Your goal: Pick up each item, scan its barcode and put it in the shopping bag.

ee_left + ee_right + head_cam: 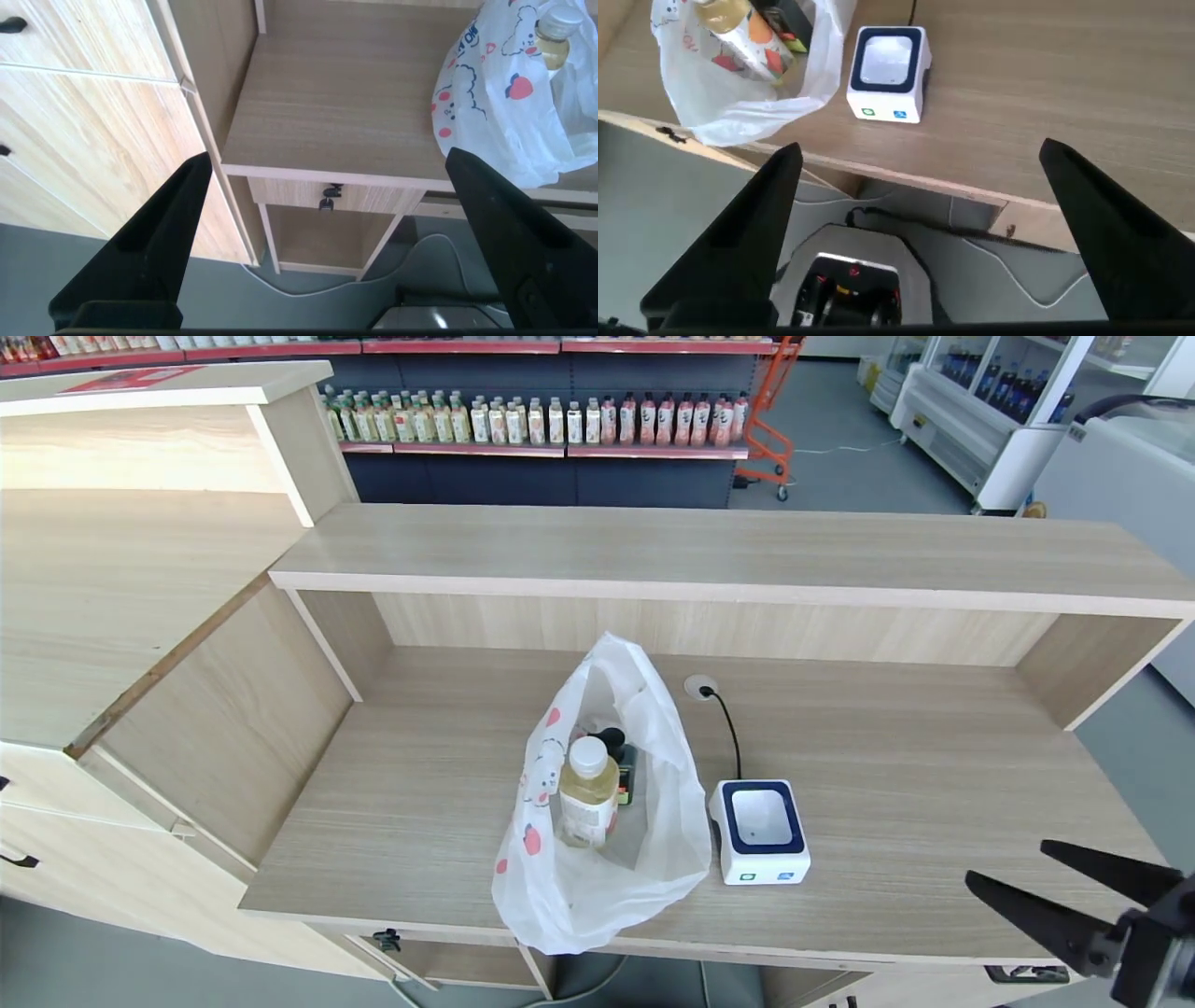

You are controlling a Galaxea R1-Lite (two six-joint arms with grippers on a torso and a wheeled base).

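The shopping bag (597, 859) on the desk (934, 775) holds a yellow bottle (588, 793), with the scanner (758, 831) just right of it. The right claw (1008, 861), at the near right, and the left claw (327, 159) both gape empty.

The right gripper (1005, 861) and left gripper (327, 159) both have matte black, flat-sided, wedge-shaped fingers (1055, 919) tapering to narrow tips.

The head camera looks forward and down over the worktop (934, 756) from high up. Each wrist camera sits close behind its own claw, the left claw (327, 157) and the right claw (920, 147), facing the worktop's front edge. All views share the shopping bag (597, 896) beyond the claws.
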